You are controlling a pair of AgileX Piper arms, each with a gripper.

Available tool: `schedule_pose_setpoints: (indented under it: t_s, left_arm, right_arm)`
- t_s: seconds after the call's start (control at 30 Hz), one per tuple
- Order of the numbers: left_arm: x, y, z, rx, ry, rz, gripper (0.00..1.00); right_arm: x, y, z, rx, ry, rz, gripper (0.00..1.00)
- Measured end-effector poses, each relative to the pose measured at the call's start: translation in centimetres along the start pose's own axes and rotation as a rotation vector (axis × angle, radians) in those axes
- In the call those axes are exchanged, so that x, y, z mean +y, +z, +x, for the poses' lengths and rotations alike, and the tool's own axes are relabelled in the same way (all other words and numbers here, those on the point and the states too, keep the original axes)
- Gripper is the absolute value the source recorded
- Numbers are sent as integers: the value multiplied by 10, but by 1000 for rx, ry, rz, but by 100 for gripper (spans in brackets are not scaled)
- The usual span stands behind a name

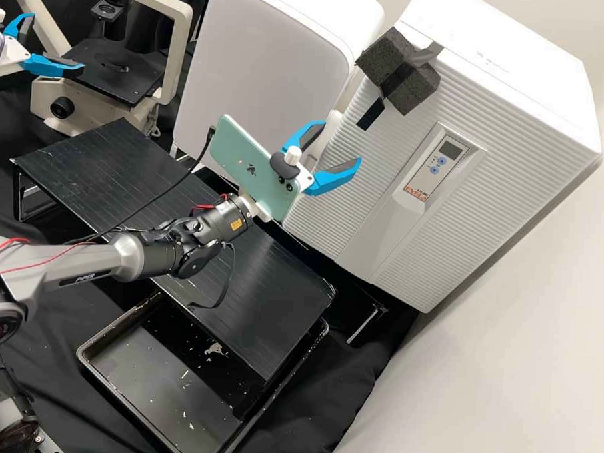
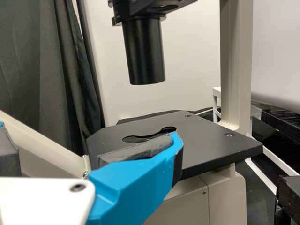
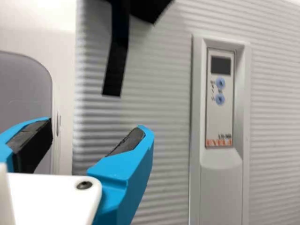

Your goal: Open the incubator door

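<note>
The right pincer (image 1: 341,145) has its two blue fingers (image 3: 124,171) spread apart, with dark pads and nothing between them. A teal phone (image 1: 255,161) is mounted just behind those fingers. Ahead of the pincer stands the task's incubator (image 1: 442,219), a white box with a ribbed front and its door closed; the open fingertips are apart from its control panel (image 3: 219,98). A dark foam block (image 1: 405,74) is strapped at the front's top edge, beyond the pincer, with a black strip (image 3: 115,70) hanging from it. Beside the incubator, also ahead of the pincer, is a pale cabinet (image 1: 255,71) with a grey front.

Lower than the pincer, on its arm's side, is a scuffed black shelf (image 1: 265,298). Next to that, a black tray (image 1: 128,316) holds pale flecks, with black cloth (image 1: 320,414) around it.

Well apart, the left pincer (image 1: 57,42) also has its fingers parted, near a beige microscope (image 1: 182,47) with a black stage (image 2: 201,140). Farther from that pincer hangs a dark curtain (image 2: 47,61), and past the incubator rises a pale wall (image 1: 510,342)
</note>
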Motion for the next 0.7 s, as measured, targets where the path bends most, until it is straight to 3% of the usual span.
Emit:
schedule_pose_setpoints:
  t_s: [0.1,0.3,0.47,0.5,0.7]
  left_arm:
    - [0,0,0,0,0,0,100]
    - [0,0,0,0,0,0,100]
    - [0,0,0,0,0,0,100]
    - [0,0,0,0,0,0,100]
    - [0,0,0,0,0,0,100]
  right_arm:
    - [-4,-3,5,2,5,-13,100]
    - [-14,5,17,-36,-13,-75,100]
    - [-21,16,22,-86,-24,-66,100]
    - [-21,16,22,-88,-25,-65,0]
    - [-20,18,22,-102,-18,-51,0]
